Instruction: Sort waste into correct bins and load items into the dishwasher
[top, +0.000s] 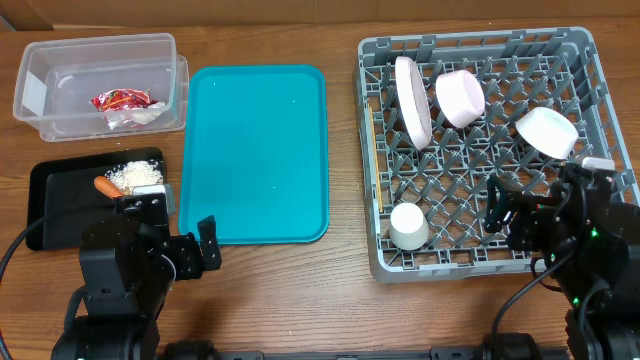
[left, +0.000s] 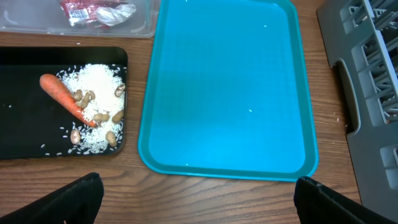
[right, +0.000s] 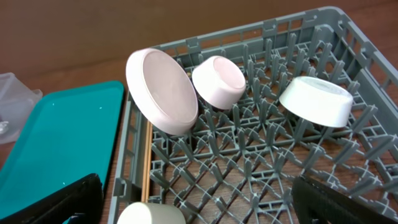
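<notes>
The grey dish rack (top: 480, 255) at the right holds a white plate (top: 412, 100) on edge, a pale-pink bowl (top: 459, 98), a white bowl (top: 546, 131), a small white cup (top: 408, 226) and chopsticks (top: 374, 160) along its left wall. The clear tub (top: 60, 70) holds the red wrapper (top: 120, 99) and white tissue (top: 148, 114). The black tray (top: 50, 195) holds the carrot (left: 65, 98), nut shells (left: 99, 115) and white crumbs. My left gripper (left: 199, 202) is open and empty over bare wood below the teal tray. My right gripper (right: 196, 202) is open and empty above the rack's front.
A flat teal tray (top: 260, 150) lies between the bins and the rack, with nothing on it. It also shows in the left wrist view (left: 230, 87). Bare wooden table runs along the front edge.
</notes>
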